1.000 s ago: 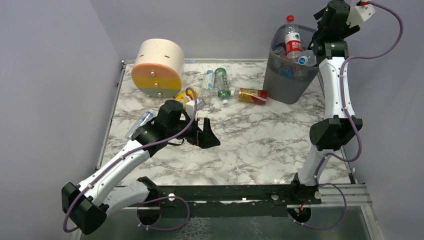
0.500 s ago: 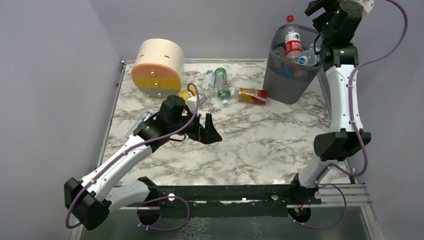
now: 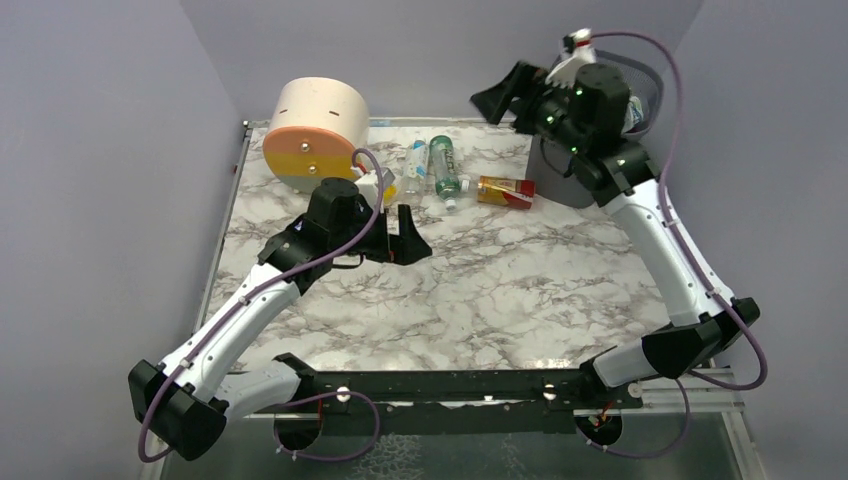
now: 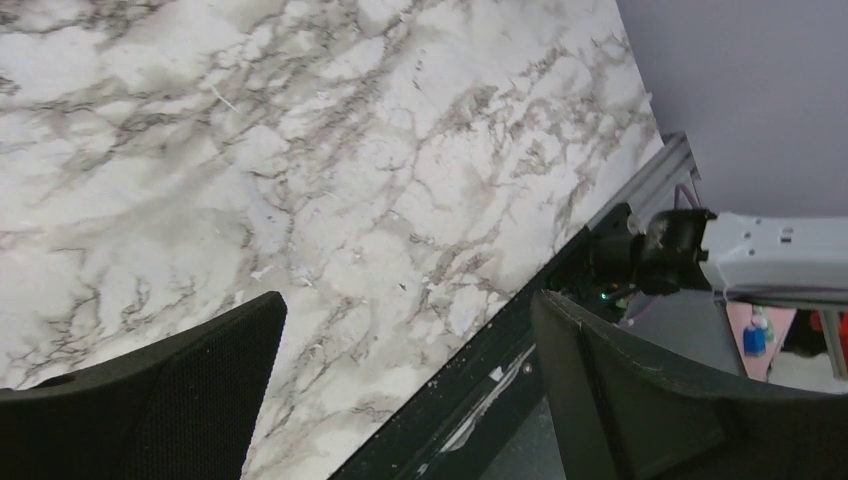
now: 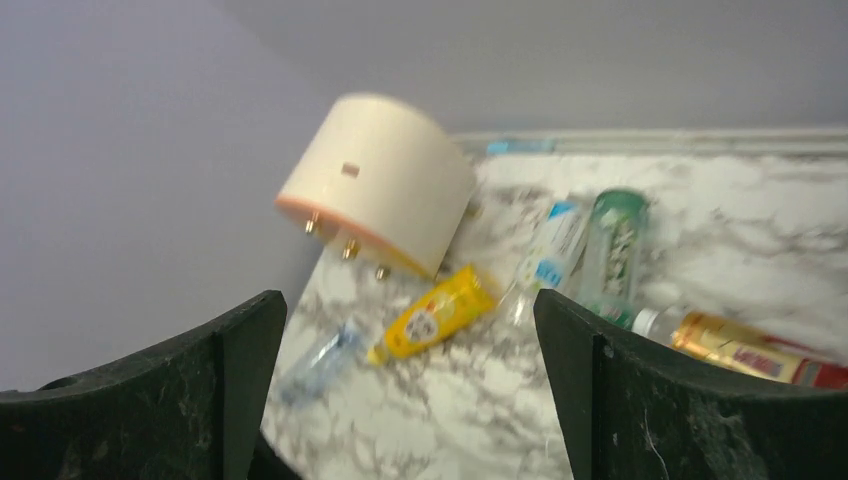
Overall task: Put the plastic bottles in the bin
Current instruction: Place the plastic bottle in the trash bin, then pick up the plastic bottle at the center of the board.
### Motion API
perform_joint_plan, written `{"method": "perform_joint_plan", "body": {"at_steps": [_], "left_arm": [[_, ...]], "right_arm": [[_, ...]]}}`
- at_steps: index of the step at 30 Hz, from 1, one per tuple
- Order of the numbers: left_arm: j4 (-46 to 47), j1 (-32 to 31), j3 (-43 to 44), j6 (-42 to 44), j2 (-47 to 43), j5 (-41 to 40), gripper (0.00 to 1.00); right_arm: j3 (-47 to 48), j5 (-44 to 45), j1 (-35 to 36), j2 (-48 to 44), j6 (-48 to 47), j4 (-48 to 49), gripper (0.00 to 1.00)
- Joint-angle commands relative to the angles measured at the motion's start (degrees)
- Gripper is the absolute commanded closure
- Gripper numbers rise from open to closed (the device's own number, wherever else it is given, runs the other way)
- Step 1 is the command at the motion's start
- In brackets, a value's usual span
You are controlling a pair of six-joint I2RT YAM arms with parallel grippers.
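**Both grippers empty as 5 bottles lie on the table**

The left gripper (image 3: 408, 238) hangs low over the marble table (image 3: 520, 290), a little toward 10 o'clock from its centre, fingers spread wide. The left wrist view shows only bare stone between them. The right gripper (image 3: 498, 95) is raised above the far edge near 12 o'clock. Its fingers are also parted and hold nothing, and it points toward 9 o'clock. The right arm crosses in front of the bin (image 3: 562, 180), which stands in the 1 o'clock corner. The arm hides much of the bin, so what is inside cannot be made out.

5 bottles are seen on the table, all on their sides at the far end. A green bottle (image 3: 443, 165) and a clear bottle with a blue label (image 3: 415, 160) lie side by side near 12 o'clock. An orange bottle (image 3: 505, 190) lies just toward 3 o'clock from them, close to the foot of the bin. The right wrist view also shows a yellow bottle (image 5: 435, 315) just beside the round drawer unit (image 3: 315, 135) in the 11 o'clock corner. A small clear bottle (image 5: 322, 358) lies near the yellow one, toward the table's 9 o'clock edge.
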Motion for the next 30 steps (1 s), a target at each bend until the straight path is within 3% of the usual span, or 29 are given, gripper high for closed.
{"method": "perform_joint_plan", "body": {"at_steps": [1, 10, 18, 23, 30], "left_arm": [[-0.89, 4.75, 1.89, -0.68, 1.33, -2.92, 0.01], [-0.57, 8.05, 0.43, -2.92, 0.72, -3.52, 0.01], [0.38, 8.05, -3.48, -3.54, -0.39, -2.54, 0.01], [2.45, 8.14, -5.32, -3.01, -0.26, -0.71, 0.01], [5.21, 8.14, -4.83, -3.08, 3.99, 3.18, 0.01]], "right_arm": [[-5.42, -2.49, 6.37, -2.69, -5.09, -3.95, 0.03], [-8.36, 2.52, 7.32, 3.84, -16.19, -10.78, 0.03], [-12.76, 9.35, 7.4, 15.29, -17.78, -3.5, 0.03], [-10.26, 17.03, 6.53, 23.96, -20.1, -0.13, 0.02], [-3.85, 10.59, 0.54, 32.28, -19.24, 1.77, 0.01]]}}
